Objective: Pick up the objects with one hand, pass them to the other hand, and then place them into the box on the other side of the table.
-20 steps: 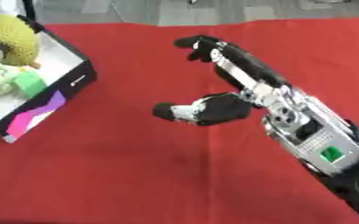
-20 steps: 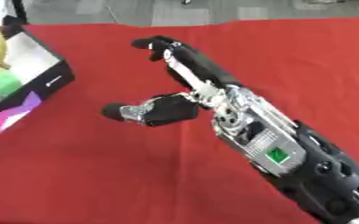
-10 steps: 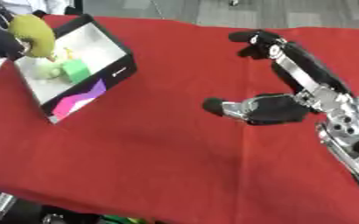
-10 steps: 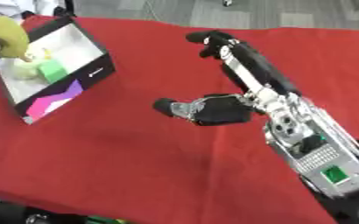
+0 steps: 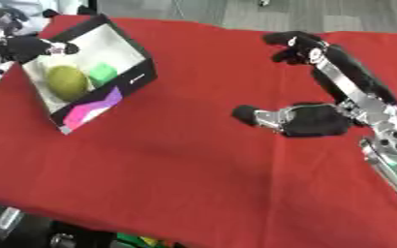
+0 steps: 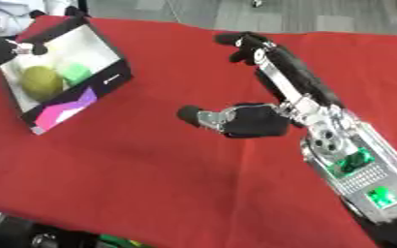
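Observation:
A black-walled box (image 5: 139,76) with a white inside lies tilted at the table's far left. In it sit an olive-green round fruit (image 5: 66,82) and a small green cube (image 5: 103,74). My left hand (image 5: 24,47) hovers at the box's upper left rim, its fingers relaxed and holding nothing. My right hand (image 5: 320,118) stands open over the red cloth at the right, with straight fingers pointing away, the thumb stretched toward the left, and nothing in it.
A red cloth (image 5: 176,160) covers the table. Its near edge runs across the lower left corner, with dark equipment (image 5: 32,232) below it. Grey floor (image 5: 236,14) shows beyond the far edge. The box's near wall bears a pink and purple pattern (image 5: 92,109).
The fruit, held above the box by my left hand before, now lies inside the box and the hand is off it. The camera has swung, shifting the whole picture. My right hand stays open.

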{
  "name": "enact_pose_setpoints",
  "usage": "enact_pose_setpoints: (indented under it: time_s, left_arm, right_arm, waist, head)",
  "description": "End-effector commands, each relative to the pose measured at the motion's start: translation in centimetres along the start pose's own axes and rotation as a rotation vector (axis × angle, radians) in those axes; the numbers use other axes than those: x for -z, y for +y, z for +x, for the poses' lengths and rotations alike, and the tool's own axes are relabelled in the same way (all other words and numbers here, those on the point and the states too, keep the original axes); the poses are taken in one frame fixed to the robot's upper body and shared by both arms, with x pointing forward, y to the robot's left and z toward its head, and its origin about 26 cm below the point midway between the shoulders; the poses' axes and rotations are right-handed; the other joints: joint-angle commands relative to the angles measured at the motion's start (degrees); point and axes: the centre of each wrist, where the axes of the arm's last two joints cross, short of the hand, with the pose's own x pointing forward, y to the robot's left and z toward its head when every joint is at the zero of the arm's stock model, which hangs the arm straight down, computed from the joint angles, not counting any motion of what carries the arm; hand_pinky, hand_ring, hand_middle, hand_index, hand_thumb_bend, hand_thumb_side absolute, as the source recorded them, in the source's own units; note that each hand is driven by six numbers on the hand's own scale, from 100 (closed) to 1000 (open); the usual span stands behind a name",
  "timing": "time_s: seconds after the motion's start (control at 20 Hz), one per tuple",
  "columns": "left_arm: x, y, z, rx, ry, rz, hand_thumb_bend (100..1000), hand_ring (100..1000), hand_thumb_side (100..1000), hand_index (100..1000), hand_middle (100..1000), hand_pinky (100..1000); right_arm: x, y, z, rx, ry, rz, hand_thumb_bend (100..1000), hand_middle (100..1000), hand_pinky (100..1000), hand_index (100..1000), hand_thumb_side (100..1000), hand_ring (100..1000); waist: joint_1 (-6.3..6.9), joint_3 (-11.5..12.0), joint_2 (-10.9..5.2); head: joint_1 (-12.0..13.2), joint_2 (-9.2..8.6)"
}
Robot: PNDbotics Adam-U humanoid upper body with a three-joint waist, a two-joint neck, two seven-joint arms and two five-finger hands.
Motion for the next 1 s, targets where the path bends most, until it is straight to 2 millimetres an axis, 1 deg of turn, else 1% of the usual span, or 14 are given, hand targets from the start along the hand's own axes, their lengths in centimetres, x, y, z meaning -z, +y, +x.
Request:
enact_pose_setpoints:
  time_s: [0.05, 0.1, 0.15, 0.2, 0.25, 0.35, 0.4, 0.45, 0.5, 0.6, 0.65, 0.7, 0.8, 1.0]
  left_arm:
    - [0.1, 1.9, -0.3, -0.009, 0.009, 0.07, 1000, 804, 671, 930, 825, 822]
    - [0.0, 2.1, -0.3, -0.02, 0.013, 0.089, 922, 790, 678, 913, 815, 811]
    - [-0.1, 2.5, -0.3, -0.049, 0.012, 0.123, 737, 756, 699, 909, 806, 780]
    - [-0.4, 3.1, -0.1, -0.107, -0.004, 0.172, 633, 741, 701, 896, 802, 754]
    - [-0.8, 3.6, -0.1, -0.178, -0.026, 0.224, 583, 734, 704, 884, 802, 740]
    - [-1.7, 4.2, -0.1, -0.353, -0.101, 0.347, 572, 736, 697, 876, 825, 727]
    - [-2.0, 4.3, -0.2, -0.452, -0.138, 0.398, 560, 739, 803, 873, 837, 723]
    - [-2.3, 4.2, -0.3, -0.549, -0.174, 0.441, 590, 739, 695, 872, 841, 723]
    - [-2.7, 3.9, -0.3, -0.641, -0.206, 0.475, 619, 738, 691, 867, 842, 721]
    - [-3.3, 3.4, -0.5, -0.787, -0.243, 0.513, 622, 729, 696, 856, 834, 717]
    - [-3.6, 3.2, -0.5, -0.851, -0.256, 0.52, 629, 727, 701, 857, 832, 716]
    - [-3.9, 3.0, -0.6, -0.906, -0.267, 0.527, 653, 725, 697, 856, 830, 714]
    - [-4.5, 2.5, -0.7, -0.992, -0.295, 0.544, 677, 725, 671, 856, 829, 708]
    - [-5.8, 1.3, -1.3, -1.094, -0.306, 0.578, 668, 716, 664, 850, 822, 697]
  right_arm:
    - [-0.2, -0.8, 0.3, -0.008, -0.013, -0.03, 658, 881, 857, 914, 549, 820]
    - [-0.2, -0.9, 0.3, -0.006, -0.01, -0.034, 653, 882, 856, 914, 547, 820]
    - [-0.3, -1.0, 0.2, -0.003, -0.006, -0.041, 635, 883, 856, 913, 508, 819]
    - [-0.3, -1.1, 0.0, 0.001, 0.001, -0.054, 606, 885, 856, 914, 470, 819]
    - [-0.4, -1.4, -0.2, 0.006, 0.007, -0.073, 565, 888, 856, 915, 443, 818]
    - [-0.6, -2.3, -0.7, 0.022, 0.018, -0.134, 514, 894, 857, 918, 407, 817]
    - [-0.7, -2.8, -0.9, 0.034, 0.025, -0.168, 332, 899, 857, 919, 504, 816]
    - [-0.8, -3.3, -1.2, 0.046, 0.033, -0.204, 490, 897, 856, 918, 404, 814]
    - [-1.0, -3.8, -1.5, 0.069, 0.042, -0.239, 486, 897, 854, 911, 385, 809]
    - [-1.5, -4.9, -2.2, 0.132, 0.063, -0.316, 523, 887, 845, 894, 337, 795]
    - [-1.8, -5.6, -2.6, 0.166, 0.075, -0.362, 538, 882, 843, 888, 327, 789]
    - [-2.1, -6.2, -3.0, 0.199, 0.086, -0.405, 548, 874, 839, 878, 311, 780]
    - [-2.8, -7.3, -3.9, 0.261, 0.104, -0.483, 549, 869, 836, 869, 300, 770]
    - [-4.5, -8.8, -5.5, 0.39, 0.155, -0.558, 534, 861, 833, 850, 307, 758]
  waist:
    - [-0.5, 0.1, -1.49]
    - [-0.5, 0.1, -1.5]
    - [-0.52, 0.2, -1.51]
    - [-0.55, 0.2, -1.53]
    - [-0.58, 0.3, -1.53]
    - [-0.68, 0.3, -1.53]
    - [-0.74, 0.3, -1.52]
    - [-0.79, 0.2, -1.5]
    - [-0.85, 0.2, -1.48]
    - [-0.96, 0.0, -1.43]
    - [-1.0, 0.0, -1.42]
    - [-1.02, -0.1, -1.4]
    - [-1.09, -0.2, -1.34]
    - [-1.12, -0.4, -1.17]
  head:
    - [-0.5, -0.1]
    - [-0.9, -0.1]
    - [-1.4, -0.1]
    - [-2.1, -0.1]
    - [-2.7, -0.1]
    - [-4.1, -0.1]
    - [-4.8, -0.1]
    - [-5.4, -0.1]
    - [-6.1, -0.1]
    - [-7.2, -0.1]
    - [-7.6, -0.1]
    - [-7.9, -0.1]
    - [-8.1, -0.1]
    - [-8.4, -0.1]
